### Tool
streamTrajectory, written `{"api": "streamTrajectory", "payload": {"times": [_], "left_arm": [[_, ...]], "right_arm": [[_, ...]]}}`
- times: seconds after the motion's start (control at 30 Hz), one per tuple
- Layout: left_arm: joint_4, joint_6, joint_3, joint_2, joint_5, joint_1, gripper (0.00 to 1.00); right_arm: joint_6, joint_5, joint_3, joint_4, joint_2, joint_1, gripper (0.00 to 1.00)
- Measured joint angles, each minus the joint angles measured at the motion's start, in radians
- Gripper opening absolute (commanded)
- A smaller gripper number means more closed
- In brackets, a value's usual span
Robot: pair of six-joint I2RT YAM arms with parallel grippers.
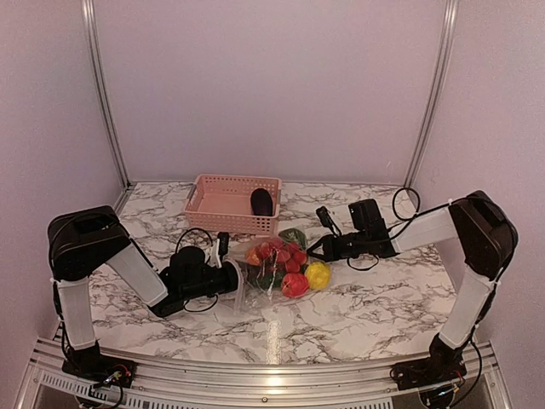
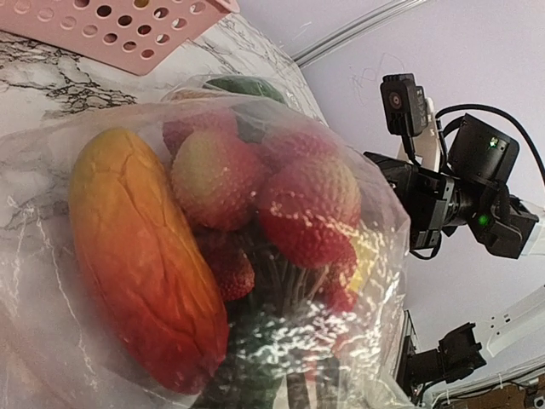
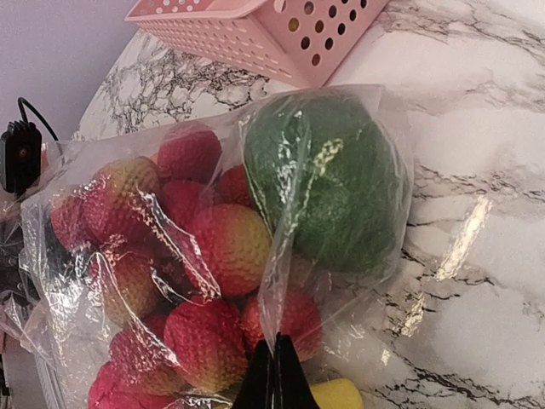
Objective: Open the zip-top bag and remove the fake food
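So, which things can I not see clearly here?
Zip strip of the bag: top view, only a pale band by the left gripper.
Left end effector: fingers outside the left wrist view, tiny from the top; open or shut unclear.
Dark item in the basket: top view, too small to name.
Yellow piece: right wrist view, cut by the bottom edge.

Clear, crinkly plastic zip-top bag [image 3: 274,256], shiny with glare, wraps glossy fake food [image 3: 230,247] with pebbled, bumpy skins. Pink basket [image 3: 281,34] of matt, hole-punched plastic. Table [image 1: 366,298] top smooth, polished, marble-patterned, reflecting light.
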Motion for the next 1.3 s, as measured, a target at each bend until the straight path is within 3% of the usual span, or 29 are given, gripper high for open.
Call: {"api": "streamTrajectory", "payload": {"times": [0.17, 0.47, 1.13, 1.3], "left_arm": [[0.012, -0.006, -0.001, 0.008, -0.006, 0.003, 0.00], [-0.011, -0.005, -0.100, -0.101, -0.035, 0.007, 0.00], [-0.411, 0.185, -0.187, -0.680, 0.019, 0.007, 0.00], [-0.475, 0.224, -0.181, -0.689, 0.027, 0.007, 0.00]], "right_arm": [[0.001, 0.010, -0.022, 0.000, -0.026, 0.000, 0.00], [0.009, 0.095, -0.062, 0.000, -0.101, -0.007, 0.00], [0.047, 0.200, -0.188, 0.024, -0.195, -0.085, 0.00], [0.053, 0.199, -0.193, 0.034, -0.195, -0.085, 0.00]]}}
